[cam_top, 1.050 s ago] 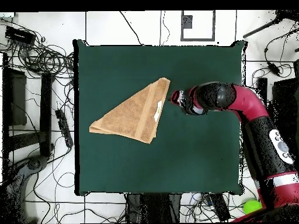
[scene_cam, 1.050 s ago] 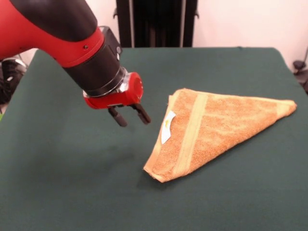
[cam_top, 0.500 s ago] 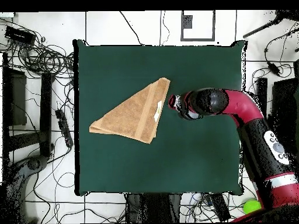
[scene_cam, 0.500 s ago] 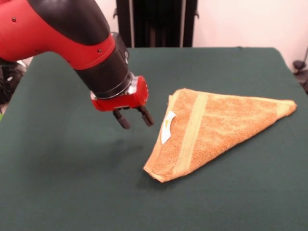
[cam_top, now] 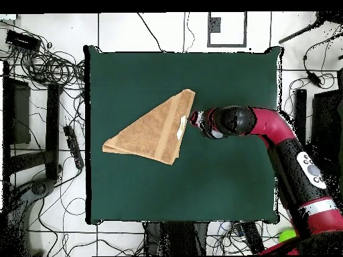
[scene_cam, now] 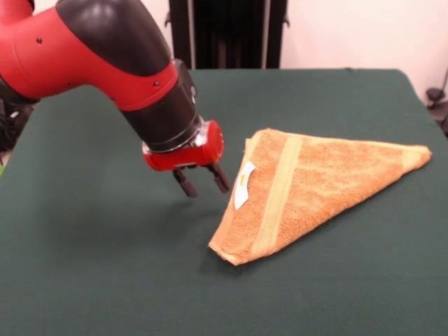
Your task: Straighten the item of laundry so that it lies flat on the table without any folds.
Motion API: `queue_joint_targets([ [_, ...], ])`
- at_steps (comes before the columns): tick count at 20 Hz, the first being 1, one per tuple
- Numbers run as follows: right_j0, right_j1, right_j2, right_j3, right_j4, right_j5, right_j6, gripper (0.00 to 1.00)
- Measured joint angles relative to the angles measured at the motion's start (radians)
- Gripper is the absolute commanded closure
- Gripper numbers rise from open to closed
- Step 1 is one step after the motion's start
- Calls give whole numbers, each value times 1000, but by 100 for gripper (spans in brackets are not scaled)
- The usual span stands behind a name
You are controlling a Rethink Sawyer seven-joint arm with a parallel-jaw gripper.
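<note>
The item of laundry (scene_cam: 315,185) is an orange-tan terry towel folded into a triangle, with a flat woven band and a small white label (scene_cam: 243,184) on its left side. It lies on the dark green table (scene_cam: 105,273). From overhead the towel (cam_top: 153,130) sits left of centre on the table (cam_top: 228,187). My gripper (scene_cam: 205,185) hangs just left of the towel's labelled edge, low over the felt, open with nothing between its two dark fingers. In the overhead view the gripper (cam_top: 195,120) is beside the towel's right edge.
Cables and dark equipment (cam_top: 40,67) lie on the floor to the left of the table in the overhead view. A black stand (scene_cam: 227,33) rises behind the table's far edge. Bare felt stretches in front of and left of the towel.
The gripper has moved down and toward the towel's labelled edge, closing the gap to it. The towel has not moved.
</note>
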Motion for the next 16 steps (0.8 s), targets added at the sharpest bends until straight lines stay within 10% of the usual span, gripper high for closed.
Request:
queue_joint_targets([
  [16,-32,91,0,76,147,-141,0,0],
])
